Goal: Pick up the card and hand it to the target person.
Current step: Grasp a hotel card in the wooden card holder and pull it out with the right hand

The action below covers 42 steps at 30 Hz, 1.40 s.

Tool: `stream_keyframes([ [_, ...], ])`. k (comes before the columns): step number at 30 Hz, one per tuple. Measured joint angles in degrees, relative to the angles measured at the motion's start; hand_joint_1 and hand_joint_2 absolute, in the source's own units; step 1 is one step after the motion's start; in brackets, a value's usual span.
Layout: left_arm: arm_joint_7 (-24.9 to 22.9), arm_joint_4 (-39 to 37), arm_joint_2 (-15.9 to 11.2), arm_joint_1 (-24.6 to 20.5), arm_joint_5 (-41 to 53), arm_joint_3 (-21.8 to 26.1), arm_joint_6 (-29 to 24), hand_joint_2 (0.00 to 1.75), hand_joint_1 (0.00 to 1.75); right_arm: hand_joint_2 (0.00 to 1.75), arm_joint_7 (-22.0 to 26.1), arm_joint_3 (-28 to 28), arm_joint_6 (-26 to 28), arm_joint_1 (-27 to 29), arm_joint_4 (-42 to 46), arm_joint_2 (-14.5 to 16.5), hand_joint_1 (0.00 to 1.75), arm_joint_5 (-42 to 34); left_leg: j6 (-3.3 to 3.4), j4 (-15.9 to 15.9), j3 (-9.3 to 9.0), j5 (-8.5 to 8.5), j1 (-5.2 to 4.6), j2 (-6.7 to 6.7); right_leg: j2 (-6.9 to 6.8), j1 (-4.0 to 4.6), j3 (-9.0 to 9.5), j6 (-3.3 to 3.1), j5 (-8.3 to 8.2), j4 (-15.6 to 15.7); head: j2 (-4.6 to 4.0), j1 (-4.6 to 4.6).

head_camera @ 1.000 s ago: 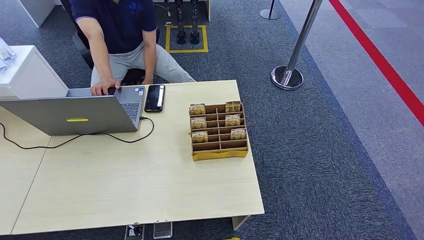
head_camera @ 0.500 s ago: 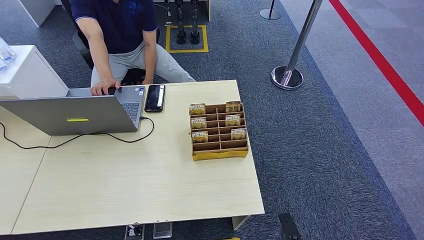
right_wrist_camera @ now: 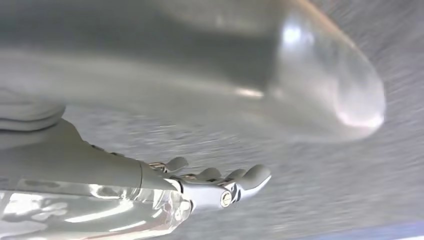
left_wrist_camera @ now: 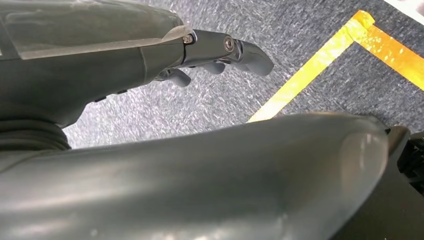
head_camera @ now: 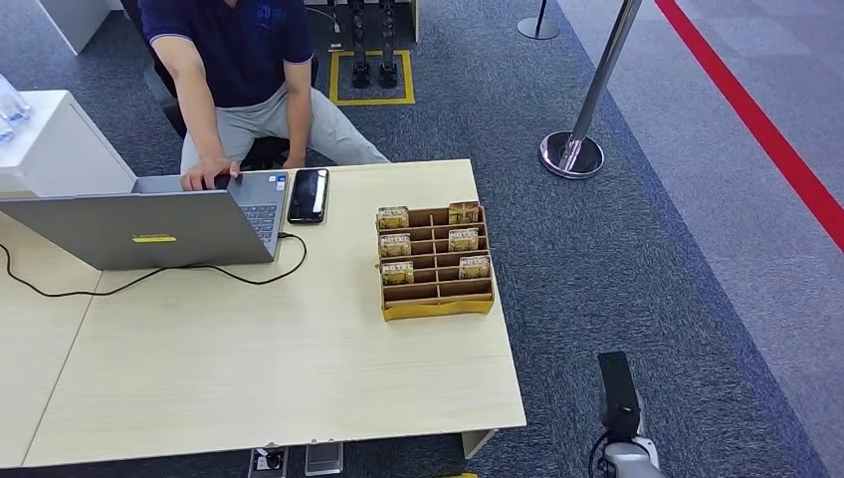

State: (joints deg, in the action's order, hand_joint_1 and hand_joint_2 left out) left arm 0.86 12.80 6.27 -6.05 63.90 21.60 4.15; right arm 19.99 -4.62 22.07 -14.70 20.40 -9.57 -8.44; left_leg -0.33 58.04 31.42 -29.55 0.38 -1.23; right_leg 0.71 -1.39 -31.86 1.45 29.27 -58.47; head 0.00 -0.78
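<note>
Cards (head_camera: 396, 271): upright in slots of the cardboard organiser (head_camera: 437, 309), ahead and left of the right robot hand, edges exposed for pinching
Right robot hand (right_wrist_camera: 220, 182): fingers extended, apart, holding nothing; off the desk (head_camera: 279, 378) edge, beside the corner
Left robot hand (left_wrist_camera: 220, 52): fingers loosely curled, empty, over carpet
Person (head_camera: 239, 60): seated beyond the desk, likely recipient

I am seeing a pale matt wood-grain table (head_camera: 249, 378) bearing a brown cardboard card rack (head_camera: 436, 299); at ten o'clock a brushed-metal laptop (head_camera: 129, 229) and glossy black phone (head_camera: 308, 194) are lying. Rough speckled carpet (head_camera: 617, 249) is surrounding a polished chrome stanchion (head_camera: 587, 110).
</note>
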Motion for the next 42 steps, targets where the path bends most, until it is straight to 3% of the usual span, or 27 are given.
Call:
stream_keyframes([
  [1, 0.11, -0.06, 0.01, 0.05, -0.02, 0.24, -0.03, 0.0, 0.0, 0.0, 0.4, 0.98, -1.2, -0.26, 1.37, 0.15, 0.0, 2.42, 0.0, 0.0, 0.0, 0.0, 0.0, 0.0, 0.0, 0.0, 0.0, 0.0, 0.0, 0.0, 0.0, -0.01],
  [5, 0.37, -0.27, 0.09, 0.19, 0.05, 1.12, -0.28, 0.0, 0.0, 1.75, 0.63, 5.59, -6.09, -0.68, 8.44, 1.6, 0.0, 13.29, 0.01, 0.0, 0.01, 0.01, 0.0, -0.01, -0.01, 0.0, 0.0, 0.0, 0.0, -0.02, 0.0, -0.03],
  [13, 0.55, -0.37, 0.2, -0.16, 0.76, 2.17, -0.38, 0.0, 0.0, 1.75, -1.72, 9.73, -12.91, -0.6, 24.27, 5.36, 0.0, 24.84, 0.01, 0.0, 0.01, 0.02, 0.0, -0.01, -0.01, 0.0, -0.03, 0.0, 0.0, -0.02, 0.0, -0.02],
  [20, 0.66, -0.37, 0.2, -0.24, 0.76, 2.66, -0.45, 0.0, 0.0, 1.75, -1.1, 9.34, -14.08, -0.45, 34.34, 7.4, 0.04, 29.51, 0.01, 0.0, 0.03, 0.02, 0.0, -0.01, -0.01, 0.0, -0.02, 0.0, 0.0, -0.02, 0.0, -0.03],
  [22, 0.71, -0.37, 0.19, -0.13, 0.59, 2.93, -0.5, 0.0, 0.0, 1.75, -0.2, 8.56, -14.69, -0.45, 36.44, 7.63, 0.17, 30.65, 0.01, 0.0, 0.03, 0.02, 0.0, -0.01, 0.0, 0.0, -0.02, 0.0, 0.0, -0.03, 0.0, -0.07],
  [25, 0.74, -0.37, 0.17, 0.11, 0.34, 3.38, -0.54, 0.0, 0.0, 1.75, 0.72, 7.07, -15.57, -0.4, 39.56, 7.86, 0.61, 31.94, 0.01, 0.0, 0.03, 0.02, 0.0, -0.01, -0.01, 0.0, -0.03, 0.0, 0.0, -0.03, 0.0, -0.05],
  [26, 0.74, -0.37, 0.17, 0.19, 0.32, 3.46, -0.52, 0.0, 0.0, 1.75, 1.04, 6.52, -15.83, -0.35, 40.66, 7.91, 0.89, 32.28, 0.01, 0.0, 0.03, 0.02, 0.0, -0.01, -0.01, 0.0, -0.04, 0.0, 0.0, -0.02, 0.0, -0.04],
  [29, 0.74, -0.37, 0.16, 0.33, 0.37, 3.57, -0.33, 0.0, 0.0, 1.75, 1.99, 4.75, -16.5, -0.03, 44.25, 7.92, 1.45, 33.59, 0.01, 0.0, 0.02, 0.02, 0.0, -0.01, -0.01, 0.0, -0.04, 0.0, 0.0, -0.03, 0.0, 0.0],
  [32, 0.75, -0.37, 0.15, 0.32, 0.55, 3.68, -0.14, 0.0, 0.0, 1.75, 2.28, 2.95, -16.3, 0.38, 47.52, 7.89, 1.71, 35.81, 0.01, 0.0, 0.02, 0.02, 0.0, -0.01, -0.01, 0.0, -0.04, 0.0, 0.0, -0.03, 0.0, 0.01],
  [38, 0.91, -0.37, 0.15, 0.19, 0.97, 3.86, -0.21, 0.0, 0.0, 1.75, 1.68, -0.78, -15.52, 0.13, 51.22, 7.75, 1.75, 39.63, 0.01, 0.0, 0.03, 0.02, 0.0, -0.01, 0.0, 0.0, -0.04, 0.0, 0.0, -0.03, 0.0, -0.09],
  [42, 1.38, -0.37, 0.15, 0.05, 1.0, 3.94, -0.68, 0.0, 0.0, 1.75, 0.8, -3.94, -12.09, -1.03, 51.31, 7.1, 1.69, 44.3, 0.01, 0.0, 0.02, 0.02, 0.0, -0.01, 0.0, 0.0, -0.03, 0.0, 0.0, -0.03, 0.0, -0.01],
])
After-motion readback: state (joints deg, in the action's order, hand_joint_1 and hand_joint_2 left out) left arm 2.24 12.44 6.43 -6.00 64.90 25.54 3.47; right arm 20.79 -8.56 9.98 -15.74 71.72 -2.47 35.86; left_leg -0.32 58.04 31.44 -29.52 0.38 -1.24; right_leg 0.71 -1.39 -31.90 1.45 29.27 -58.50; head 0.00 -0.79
